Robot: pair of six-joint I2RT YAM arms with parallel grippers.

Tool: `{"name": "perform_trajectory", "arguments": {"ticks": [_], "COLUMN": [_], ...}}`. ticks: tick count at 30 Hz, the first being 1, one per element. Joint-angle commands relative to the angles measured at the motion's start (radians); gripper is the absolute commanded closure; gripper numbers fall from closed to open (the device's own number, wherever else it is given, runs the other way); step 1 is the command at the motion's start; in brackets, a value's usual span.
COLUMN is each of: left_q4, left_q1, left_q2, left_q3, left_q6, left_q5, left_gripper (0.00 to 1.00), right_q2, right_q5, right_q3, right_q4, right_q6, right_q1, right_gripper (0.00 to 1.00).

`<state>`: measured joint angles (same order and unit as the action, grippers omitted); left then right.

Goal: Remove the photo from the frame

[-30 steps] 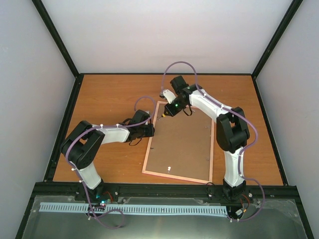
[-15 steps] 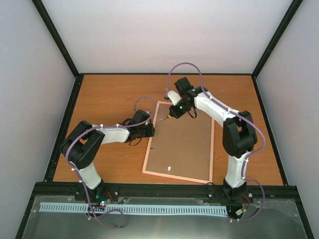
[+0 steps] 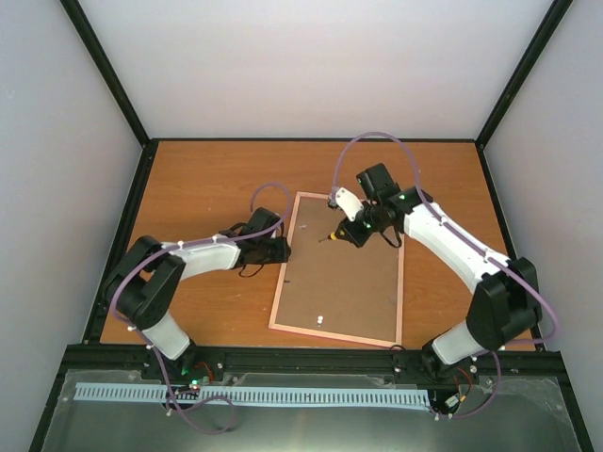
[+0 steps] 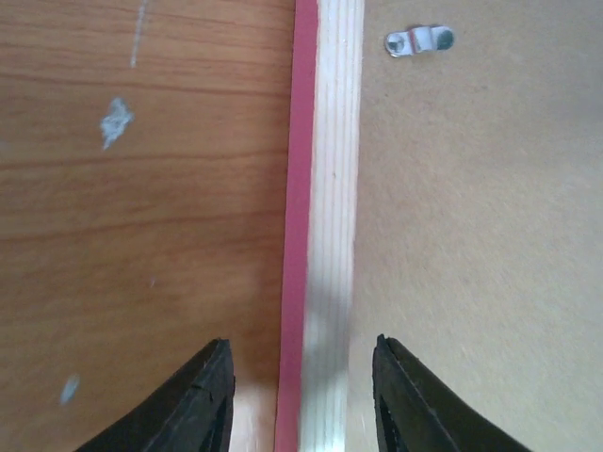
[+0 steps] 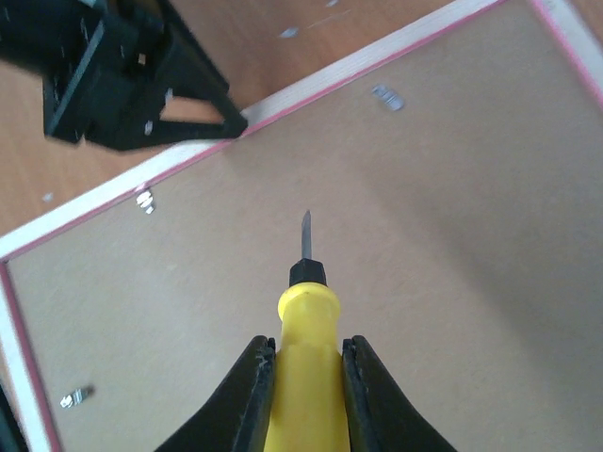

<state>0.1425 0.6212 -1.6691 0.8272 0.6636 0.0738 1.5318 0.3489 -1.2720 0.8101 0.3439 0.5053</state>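
Right gripper (image 5: 305, 356) is clamped on screwdriver (image 5: 303, 306); left gripper (image 4: 301, 381) is spread astride frame (image 4: 328, 235). Blade is best slid flat under tab (image 5: 144, 200) ahead-left, board (image 5: 433, 245) ungouged.

Frame (image 3: 336, 273), back up, from mid-table (image 3: 207, 179) to the near edge: its front face is turned down and unseen in every view. Left gripper (image 4: 301, 347): only the finger ends show, the rest is cut off by the wrist view's lower edge, and from above the ends are hidden under the wrist. Screwdriver (image 5: 303, 372): the yellow handle is cut off at the lower edge between the right gripper's (image 5: 306, 348) fingers; whether its tip touches the brown board (image 5: 424, 235) cannot be told. Metal clips (image 5: 144, 200): mere specks from above, form unreadable.
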Motion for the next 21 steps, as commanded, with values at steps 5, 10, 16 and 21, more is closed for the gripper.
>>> {"name": "perform_trajectory", "arguments": {"ticks": [5,10,16,21], "left_q4": [0.218,0.286,0.3,0.277], "left_q1": [0.085,0.176,0.229,0.244], "left_q2": [0.229,0.299,0.289,0.262], "left_q3": [-0.104,-0.168,-0.205,-0.217], "left_q6": [0.043,0.088,0.149,0.162], "left_q5": [0.0,0.025,0.017,0.026], "left_gripper": [0.55,0.55,0.55,0.6], "right_q2": [-0.216,-0.263,-0.283,-0.274], "right_q5": [0.131,0.244,0.255,0.268], "right_q3": [0.243,0.336,0.369,0.384], "right_q4": [-0.104,-0.149,-0.177,-0.184], "right_q6": [0.096,0.095,0.093,0.095], "right_q1": [-0.002,-0.001,-0.002,-0.002], "right_gripper": [0.97,0.97,0.97,0.97]}}
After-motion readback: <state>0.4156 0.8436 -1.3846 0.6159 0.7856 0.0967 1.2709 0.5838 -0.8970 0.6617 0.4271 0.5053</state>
